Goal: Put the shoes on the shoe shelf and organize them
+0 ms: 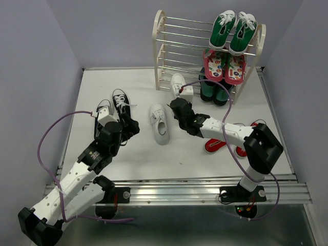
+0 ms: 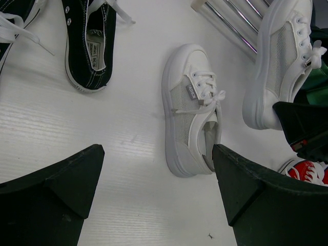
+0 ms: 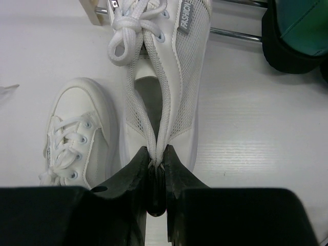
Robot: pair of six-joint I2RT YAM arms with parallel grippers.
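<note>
**At the shelf's foot: white shoe pinched by the heel**

At twelve o'clock on the table (image 1: 102, 82) stands the shelf (image 1: 159, 31). Its right half is already taken by green sneakers (image 1: 233, 31), pink shoes (image 1: 224, 66) and dark boots (image 1: 212, 92). Just off its lower left corner hangs the white shoe (image 3: 159, 77), toe toward the rods. The right gripper (image 3: 156, 159) is nipped almost fully together on the shoe's heel collar, with only the folded fabric between its jaws. The second white shoe (image 1: 160, 123) lies near the table's centre, the black pair (image 1: 120, 100) at ten o'clock and the red pair (image 1: 215, 145) at four. The left gripper (image 2: 156, 154) hangs by the heels of the black pair with its jaws spread wide, holding nothing.

The shoe looks light, with a soft mesh upper over a firmer rubber sole. Held by the collar alone, the toe would likely droop and swing (the collar is visibly crushed flat). A grip across the side wall at the opening would probably steady it better. The loose lace bows could catch on the thin rods.

The toe is cut off at the top of the wrist view, so it is unclear whether the toe rests on the lowest rods. The right forearm hides most of the red pair, and the left wrist partly covers one black shoe.
</note>
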